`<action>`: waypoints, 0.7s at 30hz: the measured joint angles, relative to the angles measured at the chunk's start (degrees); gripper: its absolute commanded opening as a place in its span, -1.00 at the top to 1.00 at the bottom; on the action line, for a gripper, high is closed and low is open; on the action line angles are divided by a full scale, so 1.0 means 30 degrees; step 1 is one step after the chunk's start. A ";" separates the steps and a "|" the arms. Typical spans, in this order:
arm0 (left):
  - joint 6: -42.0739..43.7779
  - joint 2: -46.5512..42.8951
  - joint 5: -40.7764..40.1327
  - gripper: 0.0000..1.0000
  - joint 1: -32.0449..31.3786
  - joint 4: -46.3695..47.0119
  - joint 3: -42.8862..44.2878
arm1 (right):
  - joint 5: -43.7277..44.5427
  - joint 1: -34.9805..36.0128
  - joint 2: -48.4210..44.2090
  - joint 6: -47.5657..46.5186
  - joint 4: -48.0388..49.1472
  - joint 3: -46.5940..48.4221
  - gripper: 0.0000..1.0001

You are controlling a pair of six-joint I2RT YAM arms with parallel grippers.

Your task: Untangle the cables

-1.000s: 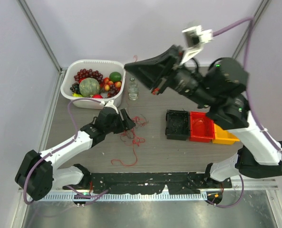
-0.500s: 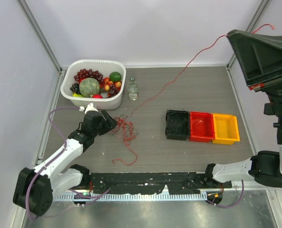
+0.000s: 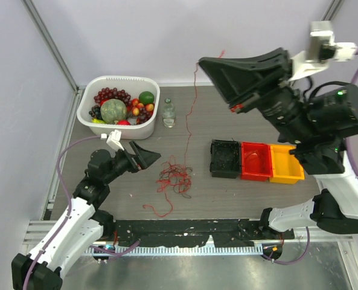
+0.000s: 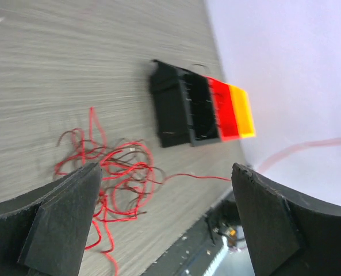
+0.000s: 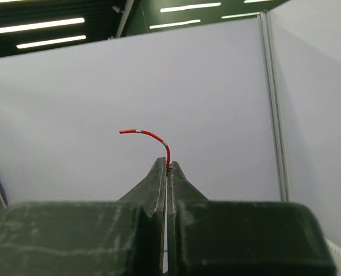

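The cables (image 3: 174, 176) lie as a loose clump of red and dark thin wires on the table's middle; the clump also shows in the left wrist view (image 4: 112, 178). One red cable (image 3: 189, 118) rises from the clump up to my right gripper (image 3: 203, 61), which is raised high and shut on it. In the right wrist view the cable's end (image 5: 150, 134) curls out above the closed gripper (image 5: 167, 165). My left gripper (image 3: 151, 158) is open and empty just left of the clump; in its wrist view (image 4: 165, 170) the clump lies beyond the left finger.
A white basket (image 3: 87, 103) of fruit stands at the back left, with a small clear bottle (image 3: 168, 113) beside it. Black (image 3: 225, 159), red (image 3: 255, 162) and yellow (image 3: 285, 164) bins sit right of the clump. A loose red strand (image 3: 159, 208) trails toward the front edge.
My right gripper has swung from the far right back over the middle, still holding the red cable. The left arm has pulled back and the clump has shifted slightly right.
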 measured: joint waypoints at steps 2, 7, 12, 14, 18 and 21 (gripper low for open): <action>-0.0474 0.0124 0.1537 -0.99 -0.0160 0.1938 -0.0219 | 0.0197 0.0000 0.0342 -0.0131 -0.0124 -0.0350 0.99; 0.0634 0.0605 0.1945 -0.99 -0.3519 0.4823 -0.0313 | 0.0408 0.0000 0.0903 -0.0270 -0.0444 -0.0510 0.99; 0.4277 0.1756 -0.1071 -0.99 -0.7293 0.5107 0.0947 | 0.0401 0.0000 0.0816 -0.0262 -0.0270 -0.0495 0.99; 0.5486 0.3060 -0.2178 -0.99 -0.7548 0.5202 0.1843 | 0.0401 0.0000 0.0809 -0.0248 -0.0255 -0.0452 0.99; 0.7009 0.6309 -0.3388 -0.73 -0.7905 0.5909 0.3162 | 0.0321 0.0000 0.0925 -0.0168 -0.0255 -0.0080 0.99; 0.7533 0.8415 -0.3526 -0.36 -0.8335 0.6834 0.3206 | 0.0182 0.0000 0.1290 0.0029 -0.0182 0.0736 0.99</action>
